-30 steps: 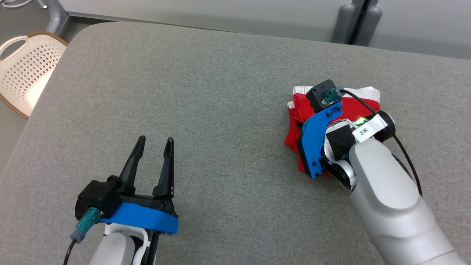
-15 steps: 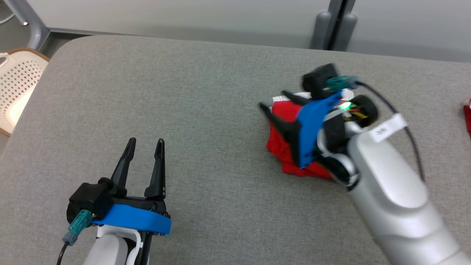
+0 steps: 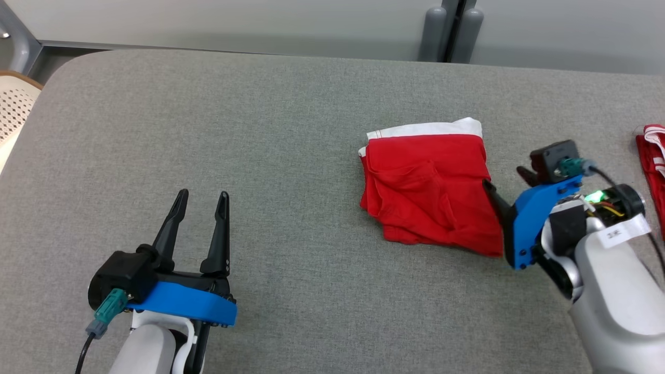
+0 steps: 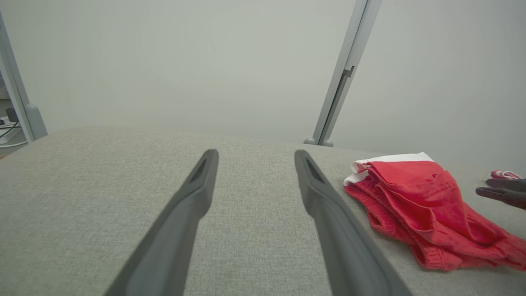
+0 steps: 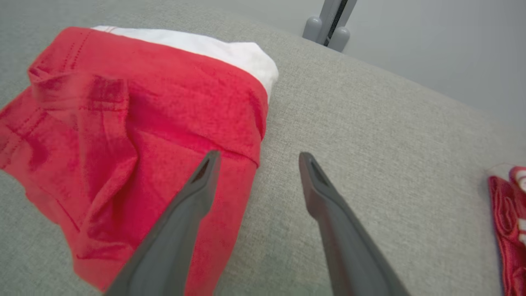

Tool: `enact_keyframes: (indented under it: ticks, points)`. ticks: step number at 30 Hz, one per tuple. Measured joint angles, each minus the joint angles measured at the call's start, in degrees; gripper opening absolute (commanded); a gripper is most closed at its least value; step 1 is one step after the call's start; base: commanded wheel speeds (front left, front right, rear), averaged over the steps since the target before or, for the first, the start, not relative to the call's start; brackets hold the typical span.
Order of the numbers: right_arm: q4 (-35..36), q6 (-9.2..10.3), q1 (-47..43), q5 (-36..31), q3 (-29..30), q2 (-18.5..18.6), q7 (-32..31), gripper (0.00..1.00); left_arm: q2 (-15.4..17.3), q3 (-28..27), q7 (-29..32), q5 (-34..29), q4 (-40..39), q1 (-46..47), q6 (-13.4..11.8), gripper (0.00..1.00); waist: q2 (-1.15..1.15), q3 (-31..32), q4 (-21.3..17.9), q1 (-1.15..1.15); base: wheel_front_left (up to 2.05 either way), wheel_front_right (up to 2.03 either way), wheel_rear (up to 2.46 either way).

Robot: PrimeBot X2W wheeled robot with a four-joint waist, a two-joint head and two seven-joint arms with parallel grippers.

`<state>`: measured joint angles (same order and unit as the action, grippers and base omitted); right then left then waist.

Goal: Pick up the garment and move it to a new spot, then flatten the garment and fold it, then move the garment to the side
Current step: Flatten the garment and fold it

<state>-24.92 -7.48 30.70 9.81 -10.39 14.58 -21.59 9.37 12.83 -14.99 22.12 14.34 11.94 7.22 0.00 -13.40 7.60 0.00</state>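
Gaping empty, both jaws flank the garment (image 3: 428,192); a second red cloth (image 3: 653,156) lies farther right.

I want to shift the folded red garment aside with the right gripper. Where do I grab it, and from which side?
Take the red garment by its stacked right-hand edge, nearer the robot than the white waistband, coming from the robot's right. The layers seem to end together there, so one pinch should catch the whole fold, and the right gripper is open beside that edge.

A grey fabric-covered table (image 3: 291,114) stands before pale grey wall panels (image 3: 208,21) — a perforated cream plastic basket (image 3: 13,111) sits at left.
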Motion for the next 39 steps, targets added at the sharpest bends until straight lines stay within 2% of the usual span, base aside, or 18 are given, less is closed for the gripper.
enact_keyframes:
  ticks: [1,2,3,9,13,21,23,25,26,27,28,33,39]
  points:
    - [-0.79,0.00,-0.01,-0.36,-0.56,-0.23,0.36,0.35,0.07,0.07,0.00,0.00,0.10,0.16,0.00,1.00,0.00,-0.14,-0.12,0.00,0.00,0.00,0.00]
    - [-1.67,0.00,0.01,-0.97,-1.27,-0.48,0.91,0.11,0.14,0.10,0.00,0.00,0.13,0.26,0.00,1.00,0.00,-0.23,-0.20,0.00,0.00,0.00,0.00]
    - [-2.58,0.00,0.09,-1.49,-2.18,-0.77,1.29,0.00,0.20,0.10,0.00,0.00,0.20,0.31,0.00,1.00,0.00,-0.28,-0.25,0.00,0.00,0.00,0.00]
    - [-7.37,-0.01,0.42,-1.04,-9.70,-4.44,3.20,0.00,0.49,0.18,0.00,0.01,0.71,0.41,0.00,1.00,0.00,0.24,-0.32,0.00,0.00,0.00,0.00]
    - [-7.95,0.00,0.35,1.38,-15.24,-6.48,4.80,0.00,0.63,0.16,0.00,0.03,0.79,0.15,0.00,1.00,0.00,1.14,-0.37,0.00,0.00,0.00,0.00]
    - [0.18,-0.01,-3.18,9.82,-28.06,-7.37,3.82,0.00,0.75,-0.69,0.00,0.01,0.71,-1.67,0.00,1.00,0.00,3.14,-1.39,0.00,0.00,0.00,0.00]
    - [3.38,-0.01,-4.61,12.40,-29.97,-6.80,3.39,0.00,0.77,-1.11,0.00,0.00,0.77,-2.20,0.16,1.00,0.00,3.66,-1.98,0.00,0.00,0.00,0.00]
    - [6.76,-0.01,-5.64,13.65,-29.31,-6.20,4.23,0.00,0.81,-1.59,0.00,0.00,0.89,-2.70,0.16,1.00,0.00,4.19,-2.65,0.00,0.00,0.00,0.00]
    - [8.16,-0.01,-6.21,13.86,-27.99,-5.94,5.04,0.40,0.81,-1.83,0.00,0.00,0.92,-2.92,0.16,1.00,0.00,4.45,-3.00,0.00,0.00,0.00,0.00]
    - [9.48,-0.01,-7.03,13.90,-26.40,-5.82,6.02,0.87,0.80,-2.18,0.00,-0.01,0.93,-3.14,0.16,1.00,0.00,4.74,-3.37,0.00,0.00,0.00,0.00]
    - [10.83,-0.01,-8.15,13.82,-24.42,-5.94,7.20,1.00,0.78,-2.54,0.00,-0.02,0.91,-3.44,0.14,1.00,0.00,5.03,-3.79,-0.01,0.00,0.00,0.00]
    - [17.22,-0.01,-13.69,9.70,-13.34,-7.51,11.13,1.00,1.00,-4.49,0.00,-0.12,0.77,-5.10,-0.16,1.00,0.00,6.30,-6.28,0.00,0.00,0.00,0.00]
    - [23.06,0.00,-19.53,4.99,-1.00,-9.67,12.95,1.00,1.23,-6.55,0.00,-0.32,0.56,-6.48,-0.32,1.00,0.00,7.41,-9.35,0.00,0.00,0.00,0.00]
